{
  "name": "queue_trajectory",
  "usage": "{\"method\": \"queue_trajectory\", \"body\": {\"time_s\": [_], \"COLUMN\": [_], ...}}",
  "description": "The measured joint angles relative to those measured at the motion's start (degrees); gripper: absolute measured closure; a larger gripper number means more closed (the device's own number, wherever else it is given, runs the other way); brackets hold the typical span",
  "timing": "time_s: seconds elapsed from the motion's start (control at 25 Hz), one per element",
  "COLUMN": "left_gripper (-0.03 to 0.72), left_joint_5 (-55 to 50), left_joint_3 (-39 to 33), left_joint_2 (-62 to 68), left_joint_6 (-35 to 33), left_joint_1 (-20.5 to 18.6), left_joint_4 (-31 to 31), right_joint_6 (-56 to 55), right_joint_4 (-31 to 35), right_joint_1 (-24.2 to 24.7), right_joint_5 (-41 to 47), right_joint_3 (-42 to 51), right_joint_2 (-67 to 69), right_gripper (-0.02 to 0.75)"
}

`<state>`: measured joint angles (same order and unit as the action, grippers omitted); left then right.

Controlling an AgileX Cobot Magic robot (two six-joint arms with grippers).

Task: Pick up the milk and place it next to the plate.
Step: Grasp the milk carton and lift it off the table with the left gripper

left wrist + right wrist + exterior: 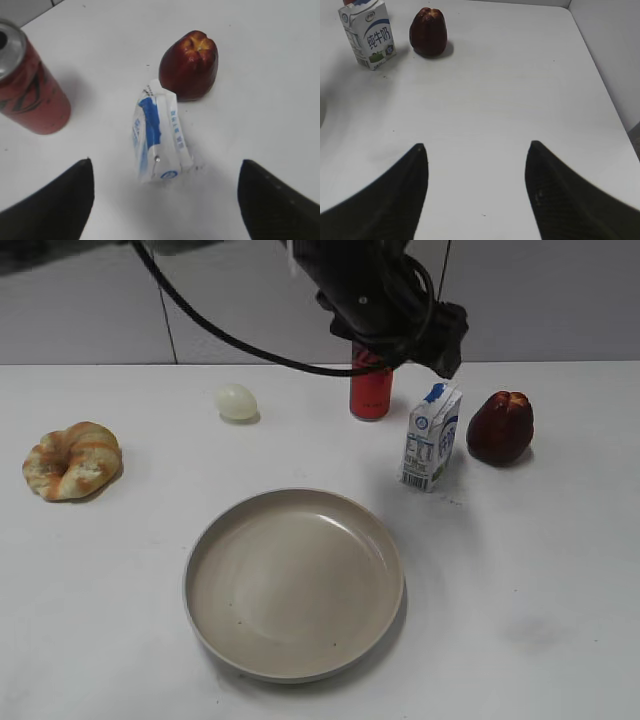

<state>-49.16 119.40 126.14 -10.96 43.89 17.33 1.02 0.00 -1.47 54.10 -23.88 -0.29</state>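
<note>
The milk [431, 437] is a small white carton with a blue top, standing upright behind and to the right of the plate [200, 540], a large beige dish at the front centre. My left gripper [167, 161] is open and hovers above the milk [159, 140], its fingers wide on either side and not touching it. In the exterior view the left arm's black end [440, 340] hangs just above the carton. My right gripper [477, 144] is open and empty over bare table. The milk [369, 35] shows far off at the top left of its view.
A tall red can [369, 395] stands just left of and behind the milk, close to the left finger [27, 90]. A dark red fruit [500, 427] sits right of the milk. A pale egg [237, 402] and a bread ring [72, 460] lie at the left.
</note>
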Motion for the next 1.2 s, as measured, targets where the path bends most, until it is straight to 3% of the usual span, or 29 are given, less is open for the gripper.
{"method": "queue_trajectory", "body": {"time_s": [0.36,0.76,0.96,1.2], "left_gripper": [-0.005,0.006,0.069,0.196], "left_joint_5": [10.30,13.64,16.14,19.94], "left_joint_3": [0.91,1.01,1.01,1.01], "left_joint_2": [6.24,13.19,15.69,16.07], "left_joint_6": [0.38,0.69,1.50,1.76], "left_joint_1": [1.75,1.81,1.81,1.87], "left_joint_4": [0.94,-1.33,-1.44,-1.56], "right_joint_6": [0.00,0.00,0.00,0.00], "right_joint_4": [0.00,0.00,0.00,0.00], "right_joint_1": [0.00,0.00,0.00,0.00], "right_joint_5": [0.00,0.00,0.00,0.00], "right_joint_3": [0.00,0.00,0.00,0.00], "right_joint_2": [0.00,0.00,0.00,0.00], "right_gripper": [0.272,0.272,0.272,0.272]}}
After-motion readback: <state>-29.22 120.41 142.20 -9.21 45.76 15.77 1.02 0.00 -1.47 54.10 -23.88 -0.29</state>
